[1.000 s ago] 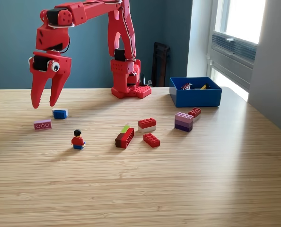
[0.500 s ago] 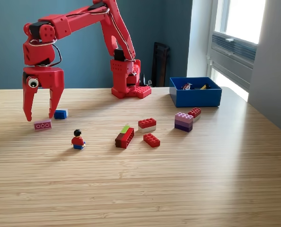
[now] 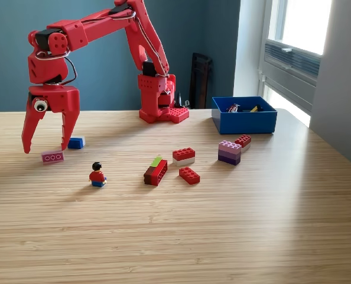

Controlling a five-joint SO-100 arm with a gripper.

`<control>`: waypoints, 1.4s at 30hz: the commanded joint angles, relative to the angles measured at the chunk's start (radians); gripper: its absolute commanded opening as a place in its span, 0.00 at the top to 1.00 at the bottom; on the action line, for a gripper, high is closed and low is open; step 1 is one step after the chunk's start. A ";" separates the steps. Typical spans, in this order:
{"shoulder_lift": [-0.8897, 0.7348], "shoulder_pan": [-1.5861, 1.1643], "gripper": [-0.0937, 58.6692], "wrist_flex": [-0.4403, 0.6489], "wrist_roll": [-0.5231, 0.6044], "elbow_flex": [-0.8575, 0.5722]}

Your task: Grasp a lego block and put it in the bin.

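Daylight entered from window (image 3: 299,35) at exterior view's right, pane blown out to near white. Broad pale glare lay across wooden table (image 3: 264,219) toward right side. Soft shadows fell leftward from bricks and from red arm (image 3: 98,26). Teal wall (image 3: 10,71) stayed dim, evenly lit. Focus sharp throughout; no motion blur, no visible edge distortion.

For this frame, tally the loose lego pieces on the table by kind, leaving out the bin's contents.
Single bricks: 3 (pink brick, blue brick, red brick)
Stacked clusters: 4 (red-and-green cluster, two red-on-white stacks, lilac-on-purple stack)
Minifigures: 1 (minifigure)
Total: 8
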 commanded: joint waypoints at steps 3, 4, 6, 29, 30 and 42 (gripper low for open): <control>0.009 -0.008 0.40 0.003 0.017 -0.026; 0.009 -0.014 0.40 0.006 0.020 -0.025; 0.009 -0.025 0.40 0.014 0.032 -0.023; 0.009 -0.012 0.44 0.046 0.061 -0.031; 0.008 -0.009 0.44 0.043 0.061 -0.031; 0.006 0.005 0.50 0.037 0.086 -0.041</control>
